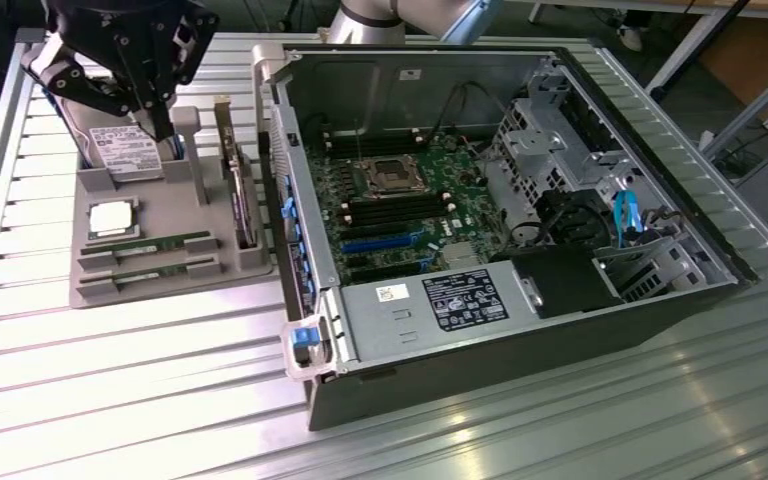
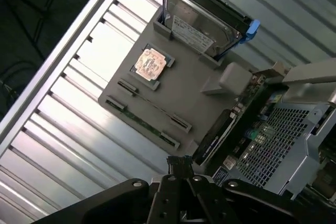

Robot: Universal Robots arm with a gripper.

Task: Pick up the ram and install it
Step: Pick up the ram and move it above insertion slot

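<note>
While the closed, empty black gripper (image 1: 161, 122) hovers upper left, centre it squarely over the thin green ram stick (image 1: 145, 245).

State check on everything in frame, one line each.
gripper: above holder, empty
ram stick: lying in holder slot
twin ram stick: lying in holder slot
processor: flat in holder recess
hard drive: upright in holder
expansion card: upright in holder
PC case: side panel off

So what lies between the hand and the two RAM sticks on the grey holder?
In the exterior view, the upright hard drive and the flat silver processor chip lie between the hand and the RAM sticks.
</note>
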